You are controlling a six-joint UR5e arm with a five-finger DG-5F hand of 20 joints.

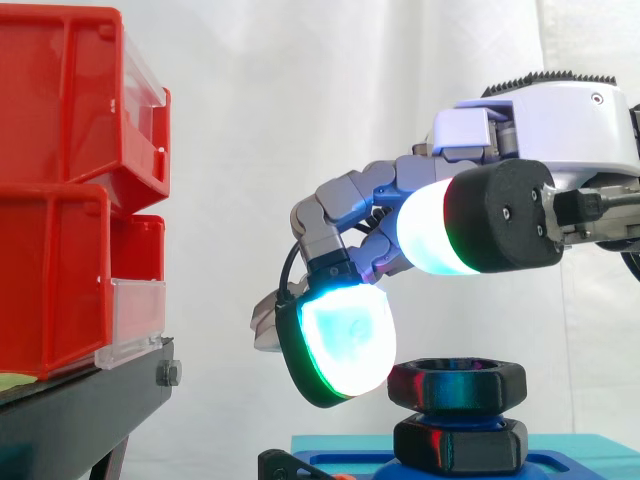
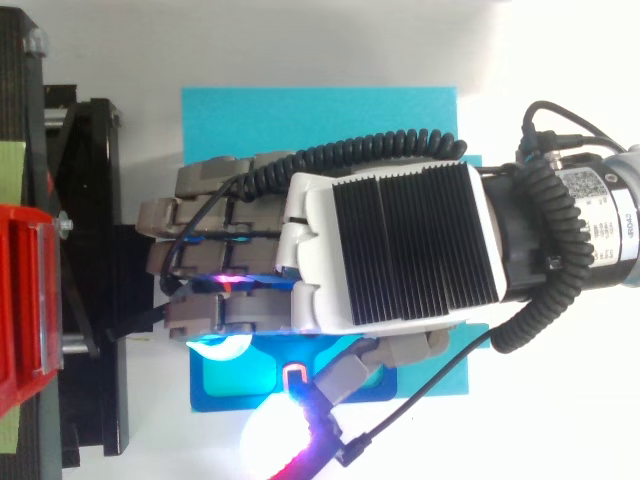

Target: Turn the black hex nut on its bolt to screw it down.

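**Hand curled above the nut, holding nothing**

The hand [image 1: 560,130] reaches in from the right of the side view and hangs over the black hex nut [image 1: 457,383]. Its fingers are bent downward in a claw and grasp nothing. One glowing fingertip pad [image 1: 345,340], white-cyan with a green edge, hangs at the nut's left side, level with its upper half. From this angle I cannot tell whether it touches the nut or only stands in front of it. The thumb pad [image 1: 430,225], glowing white with a black cap, sits higher up, and open space shows between it and the top of the nut.

The nut lies flat with its hole facing up. It sits directly above a second black hex piece [image 1: 460,445], which stands on a blue base plate [image 1: 565,465]. The plate rests on a cyan mat [image 2: 320,120] on the white bench [image 2: 560,420].

From above, the back of the hand [image 2: 390,245] covers the middle of the mat, with the fingers pointing to the view's left. The nut is hidden beneath it. A corner of the blue plate [image 2: 235,385] shows below the fingers.

The red bins [image 1: 60,200] are stacked on their black stand [image 1: 80,400], well apart from the nut on the left of the side view. A white curtain [image 1: 300,100] hangs behind everything.
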